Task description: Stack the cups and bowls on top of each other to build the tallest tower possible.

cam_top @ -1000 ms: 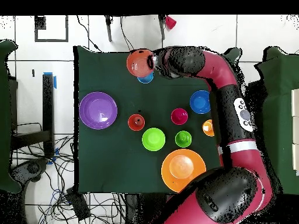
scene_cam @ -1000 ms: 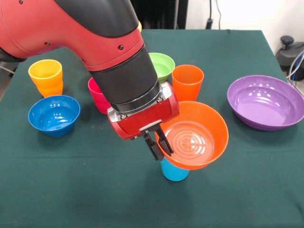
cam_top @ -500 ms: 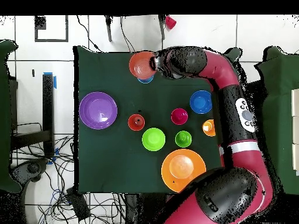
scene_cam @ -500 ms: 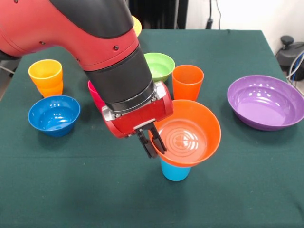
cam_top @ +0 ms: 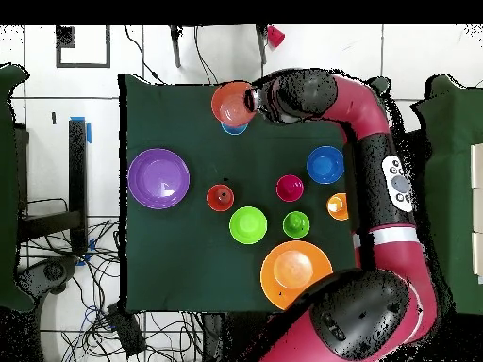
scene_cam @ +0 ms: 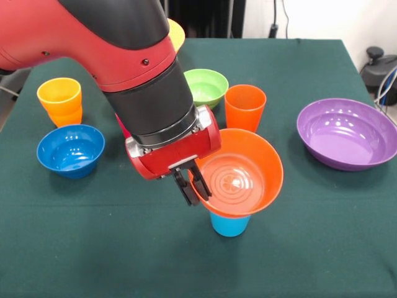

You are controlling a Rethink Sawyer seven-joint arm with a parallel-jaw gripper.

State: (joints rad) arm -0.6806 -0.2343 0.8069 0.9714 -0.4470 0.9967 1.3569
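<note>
My gripper [scene_cam: 192,186] is shut on the near-left rim of the smaller orange bowl [scene_cam: 239,177] and holds it, tilted slightly, directly over the light blue cup [scene_cam: 229,225]. The bowl hides the cup's top, so I cannot tell if they touch. In the overhead view the gripper [cam_top: 251,102] holds the orange bowl [cam_top: 230,102] over the light blue cup [cam_top: 237,127] near the table's far edge. The orange cup [scene_cam: 245,107] stands just behind the bowl. The green cup [cam_top: 295,224] and magenta cup [cam_top: 290,188] show in the overhead view.
The purple bowl [scene_cam: 347,133] lies at the right, the light green bowl [scene_cam: 208,85] behind, the blue bowl [scene_cam: 70,149] and yellow-orange cup [scene_cam: 60,100] at the left. The large orange bowl [cam_top: 296,273] sits near the robot's base. My arm hides most of the magenta cup.
My gripper has carried the orange bowl a little to the left in the front view, so it sits more squarely over the light blue cup. Nothing else has moved.
</note>
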